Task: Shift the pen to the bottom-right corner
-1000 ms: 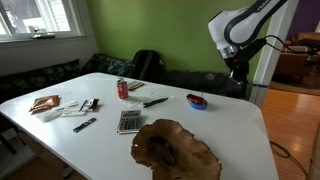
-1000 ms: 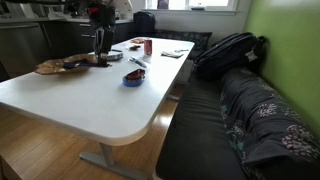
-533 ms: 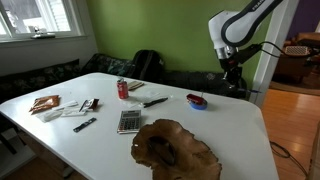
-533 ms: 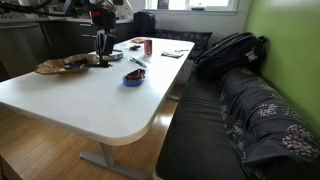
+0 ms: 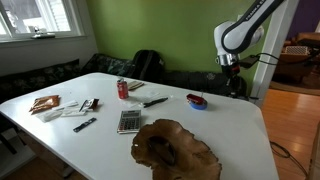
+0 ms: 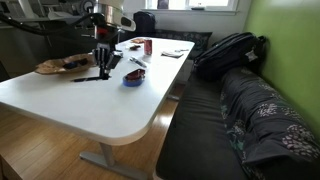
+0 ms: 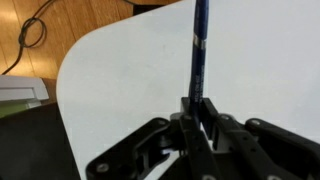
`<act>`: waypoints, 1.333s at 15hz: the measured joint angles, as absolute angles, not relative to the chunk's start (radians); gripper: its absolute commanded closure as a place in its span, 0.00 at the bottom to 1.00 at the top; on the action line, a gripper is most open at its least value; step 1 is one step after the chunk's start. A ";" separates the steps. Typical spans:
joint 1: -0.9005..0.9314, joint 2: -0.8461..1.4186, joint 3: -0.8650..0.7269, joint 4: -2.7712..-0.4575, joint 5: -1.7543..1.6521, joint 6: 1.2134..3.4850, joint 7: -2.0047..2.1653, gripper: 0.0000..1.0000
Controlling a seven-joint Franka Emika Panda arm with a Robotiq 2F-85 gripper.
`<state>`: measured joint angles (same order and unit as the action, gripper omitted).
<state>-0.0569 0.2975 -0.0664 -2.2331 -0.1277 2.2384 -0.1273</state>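
In the wrist view my gripper (image 7: 195, 112) is shut on the pen (image 7: 199, 45), a slim, dark, straight stick that reaches away from the jaws. Below it lies the glossy white tabletop (image 7: 120, 80), with a rounded corner (image 7: 72, 62) to the left of the pen. In both exterior views my gripper (image 5: 231, 72) (image 6: 103, 68) hangs above the table's edge near the blue dish. The pen is hard to make out in the first of those views, but shows as a dark stick under the gripper in the second.
A wooden bowl (image 5: 175, 148), a grey calculator (image 5: 129, 121), a red can (image 5: 123, 89), a blue dish (image 5: 196, 101), two dark sticks (image 5: 155, 101) (image 5: 84, 124) and papers lie on the table. A backpack (image 6: 228, 50) sits on the bench. The wood floor with a cable (image 7: 30, 30) lies beyond the corner.
The arm has shifted a little along the table edge with the gripper still shut. In an exterior view the gripper has come lower and nearer to the blue dish.
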 measured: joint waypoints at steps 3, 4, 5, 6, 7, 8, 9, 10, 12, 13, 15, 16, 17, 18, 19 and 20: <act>-0.088 0.312 -0.086 -2.223 -0.129 2.238 -0.172 0.86; -0.091 0.312 -0.086 -2.222 -0.129 2.238 -0.176 0.96; -0.091 0.312 -0.085 -2.222 -0.129 2.238 -0.177 0.96; -0.090 0.312 -0.084 -2.225 -0.129 2.276 -0.175 0.96; -0.090 0.312 -0.084 -2.231 -0.129 2.340 -0.173 0.96; -0.091 0.315 -0.084 -2.239 -0.129 2.416 -0.173 0.96; -0.091 0.322 -0.086 -2.248 -0.133 2.496 -0.173 0.96; -0.091 0.333 -0.088 -2.258 -0.135 2.565 -0.173 0.96; -0.094 0.368 -0.096 -2.266 -0.135 2.661 -0.173 0.96; -0.097 0.387 -0.099 -2.267 -0.135 2.690 -0.173 0.96; -0.105 0.421 -0.103 -2.266 -0.134 2.725 -0.173 0.96; -0.108 0.435 -0.105 -2.265 -0.134 2.729 -0.173 0.96; -0.109 0.448 -0.107 -2.264 -0.134 2.731 -0.173 0.96; -0.111 0.458 -0.108 -2.264 -0.134 2.731 -0.173 0.96; -0.112 0.466 -0.110 -2.263 -0.134 2.731 -0.173 0.96; -0.113 0.473 -0.111 -2.262 -0.134 2.731 -0.173 0.96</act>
